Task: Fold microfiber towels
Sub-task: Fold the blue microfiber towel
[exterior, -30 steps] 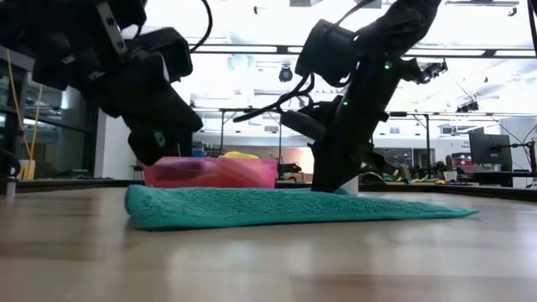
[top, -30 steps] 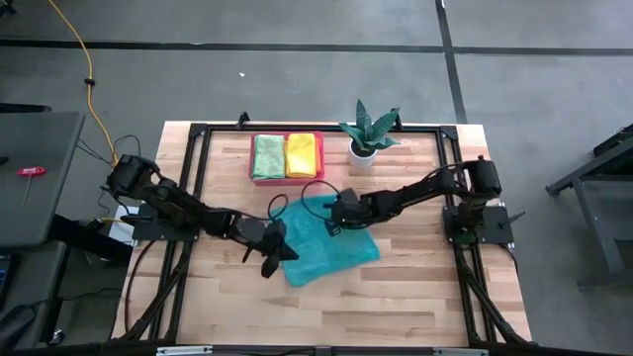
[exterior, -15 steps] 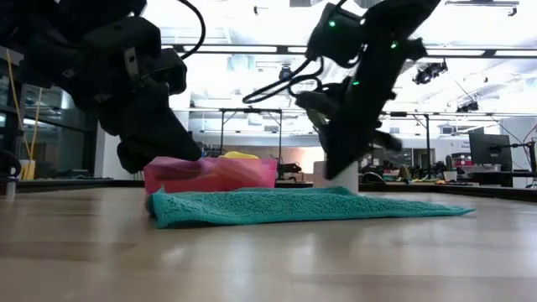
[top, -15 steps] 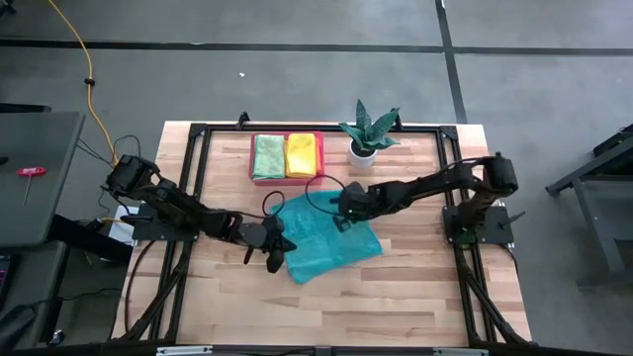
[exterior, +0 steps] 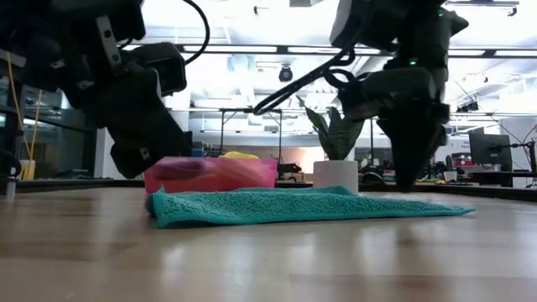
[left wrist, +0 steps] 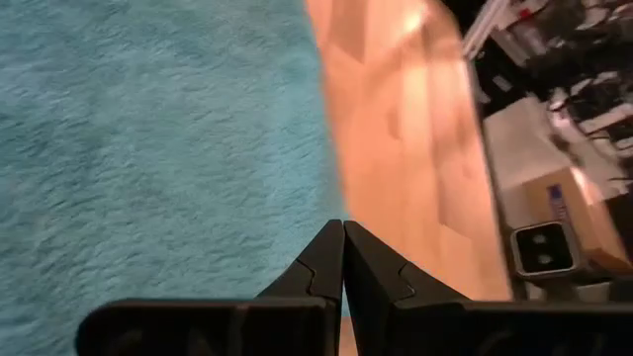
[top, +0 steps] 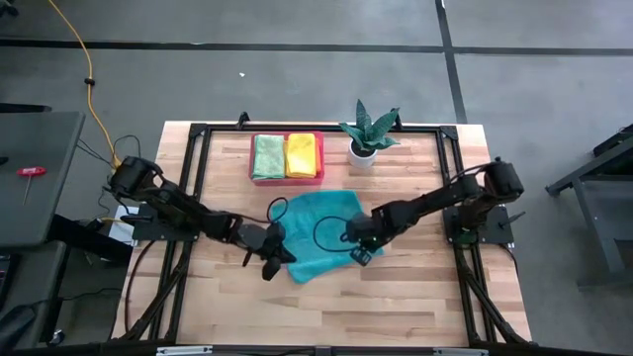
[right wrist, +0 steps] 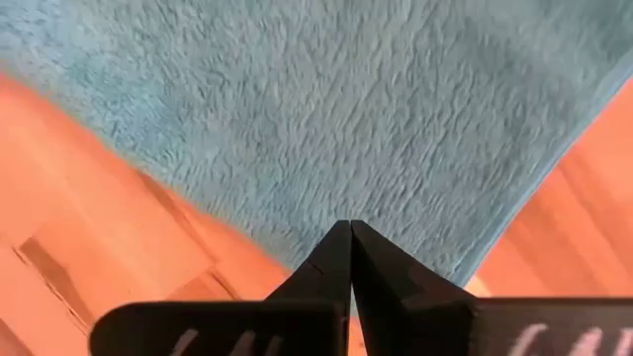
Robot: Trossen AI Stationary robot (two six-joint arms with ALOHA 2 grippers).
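Over the teal towel [top: 318, 235], right gripper [top: 360, 253] newly at its near corner, both grippers' fingers together.

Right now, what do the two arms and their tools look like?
Both arms are dark, jointed and slim, with black cables looping off them. Left tool and right tool each end in two black wedge-shaped fingers tapering to a point. A green light glows on the right arm.

Teal towel [top: 321, 235] flat mid-table
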